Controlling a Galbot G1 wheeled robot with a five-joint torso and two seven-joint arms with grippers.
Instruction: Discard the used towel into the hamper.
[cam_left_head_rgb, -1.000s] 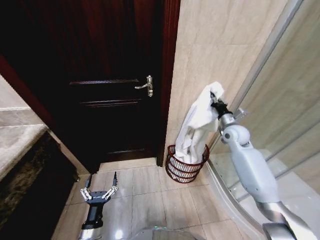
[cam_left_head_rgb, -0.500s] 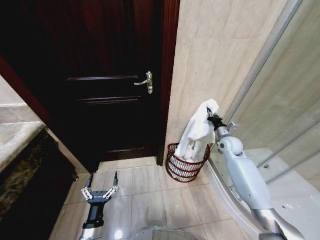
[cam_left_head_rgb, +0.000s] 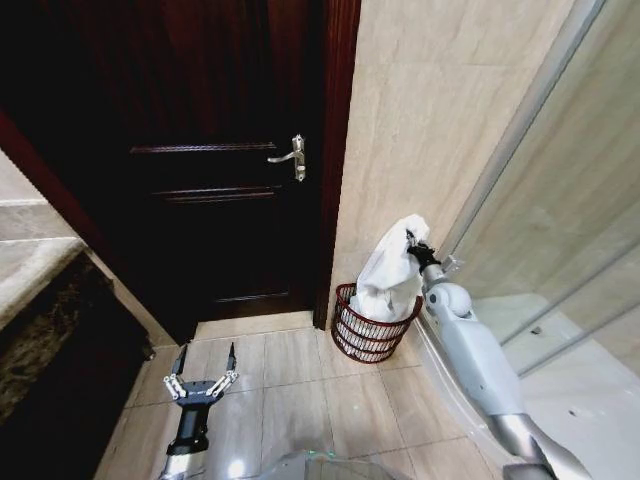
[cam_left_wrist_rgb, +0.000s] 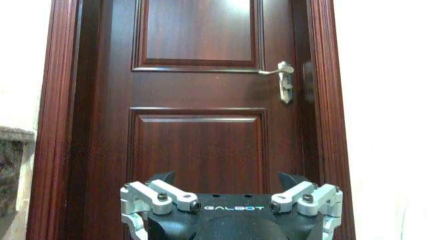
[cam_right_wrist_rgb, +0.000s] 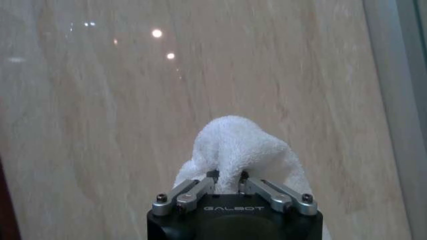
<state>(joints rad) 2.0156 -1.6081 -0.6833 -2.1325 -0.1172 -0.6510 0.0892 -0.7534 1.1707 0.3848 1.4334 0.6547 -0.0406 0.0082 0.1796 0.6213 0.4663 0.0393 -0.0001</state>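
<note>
The right gripper (cam_left_head_rgb: 409, 243) was clamped on the top of the white towel (cam_left_head_rgb: 390, 277), its 2 fingers (cam_right_wrist_rgb: 200, 188) pinched together on a fold of terry cloth that bulged up between and above them in the right wrist view (cam_right_wrist_rgb: 240, 150). It held the towel above the hamper (cam_left_head_rgb: 372, 324), close to the beige tiled wall (cam_left_head_rgb: 430, 120). The cloth hung down from the grip, and its lower part sat inside the hamper's rim.

The hamper stood on the tiled floor (cam_left_head_rgb: 300, 390) in the corner between the dark wooden door (cam_left_head_rgb: 230, 180) and the wall, just beside the glass shower screen (cam_left_head_rgb: 560, 200). Its reddish-brown wire bars showed below the towel.

The left gripper (cam_left_head_rgb: 205, 368) hung low over the floor, well apart from the hamper, with its fingers spread apart and holding nothing. In the left wrist view it (cam_left_wrist_rgb: 227, 182) faced the door, whose silver handle (cam_left_wrist_rgb: 283, 80) sat near the frame.
</note>
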